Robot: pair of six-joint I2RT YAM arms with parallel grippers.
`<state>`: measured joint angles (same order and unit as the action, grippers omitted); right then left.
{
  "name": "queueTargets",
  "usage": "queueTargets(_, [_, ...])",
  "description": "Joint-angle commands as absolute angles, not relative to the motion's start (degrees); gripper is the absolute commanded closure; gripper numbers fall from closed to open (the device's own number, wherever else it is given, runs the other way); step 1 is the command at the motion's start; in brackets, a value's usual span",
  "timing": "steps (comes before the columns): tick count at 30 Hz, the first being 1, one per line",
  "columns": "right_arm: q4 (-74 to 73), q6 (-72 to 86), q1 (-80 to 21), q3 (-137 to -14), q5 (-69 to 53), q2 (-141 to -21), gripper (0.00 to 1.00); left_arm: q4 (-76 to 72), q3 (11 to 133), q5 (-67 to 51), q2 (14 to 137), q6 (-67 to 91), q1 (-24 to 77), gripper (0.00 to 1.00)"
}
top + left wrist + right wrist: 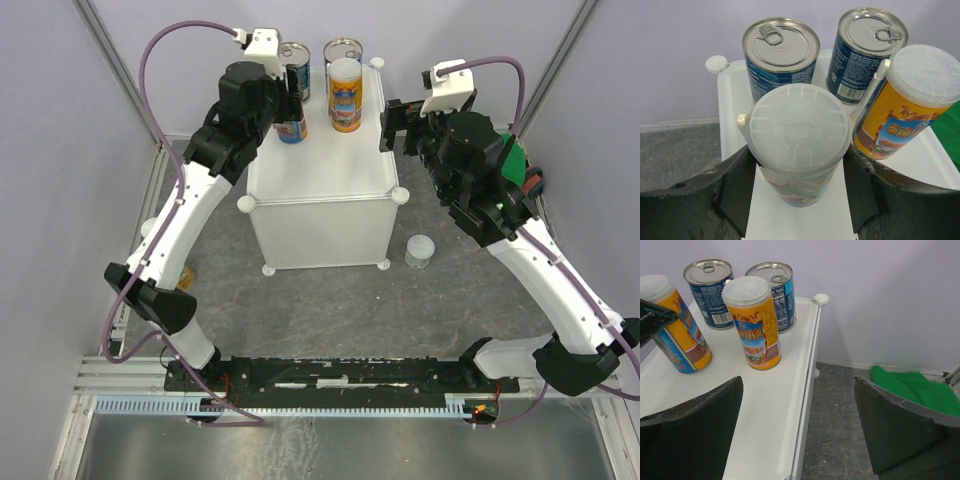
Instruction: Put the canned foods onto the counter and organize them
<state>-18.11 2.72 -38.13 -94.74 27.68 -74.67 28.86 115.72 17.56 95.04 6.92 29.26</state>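
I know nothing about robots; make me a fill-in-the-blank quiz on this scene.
The left gripper is shut on the colourful can, whose lid is ____. Behind it on the counter stand ____ blue cans. The right gripper is ____ and empty. The pale green can stands on the grey ____.
Missing: white; two; open; floor.

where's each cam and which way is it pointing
top external: above and behind the bases, looking down on the counter; both arms show.
left wrist: on the left gripper, facing the held can; its fingers show.
right wrist: on the open right gripper, facing the counter's right edge; its fingers show.
shared: both wrist views see the blue cans.
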Motion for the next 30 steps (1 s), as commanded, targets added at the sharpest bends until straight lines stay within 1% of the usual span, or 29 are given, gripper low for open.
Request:
queueTargets(1, [-17.13,3.08,-38.00,-94.36,27.70,-72.36,0.01,18.80,121.80,21.39,95.07,1.28,31.00,0.85])
queueTargets(14, [-17.69,3.07,-38.06,-93.34,27.14,-71.63,0.01,13.62,118.03,27.83,97.15,-2.47,33.05,0.84])
queueTargets(20, [-17.75,3.18,-38.03,-93.76,26.81,-72.27,0.01,11.19,116.15,28.41,97.38,-3.16,33.13,0.83])
queueTargets(30, [-17.97,3.69,-38.03,-93.51,26.63,-72.32,0.01,10.17,115.52,27.56,98.09,-1.09,33.05,0.72])
